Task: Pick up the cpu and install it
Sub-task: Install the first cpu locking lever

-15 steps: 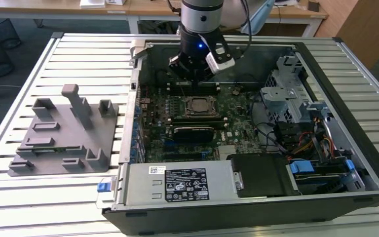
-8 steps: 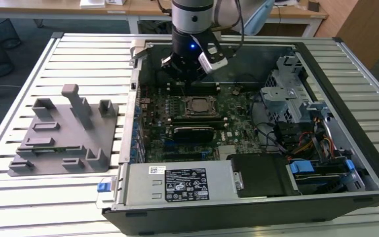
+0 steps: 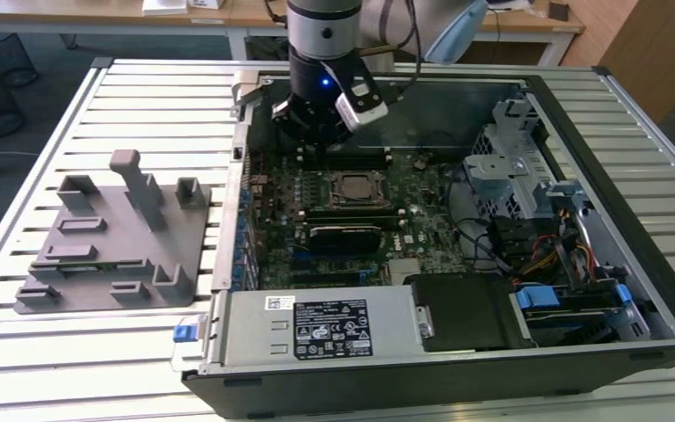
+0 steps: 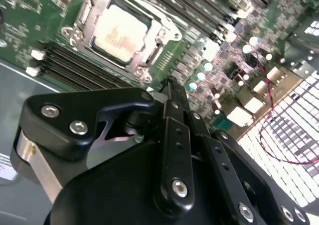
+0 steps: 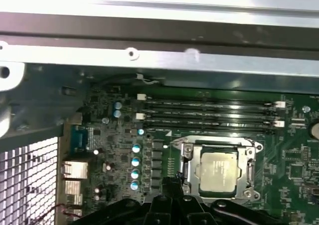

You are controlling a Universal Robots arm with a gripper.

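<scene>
The cpu (image 5: pixel 219 170), a square chip with a pale silver top, lies flat inside the metal socket frame (image 5: pixel 250 172) of the green motherboard (image 3: pixel 425 220). It shows in both wrist views (image 4: pixel 117 33) and in the exterior view (image 3: pixel 352 187). My gripper (image 3: pixel 314 141) hangs over the board just behind the socket, toward the back wall of the case. Its black fingers (image 4: pixel 172 105) are pressed together with nothing between them. The gripper's tip (image 5: pixel 169 182) stands beside the socket's corner, apart from the chip.
A grey fixture block (image 3: pixel 115 237) with posts sits on the slatted table at the exterior view's left. Inside the open computer case are memory slots (image 5: pixel 209 110), a power supply (image 3: pixel 314 330), a drive cage (image 3: pixel 513 167) and loose cables (image 3: pixel 537 255).
</scene>
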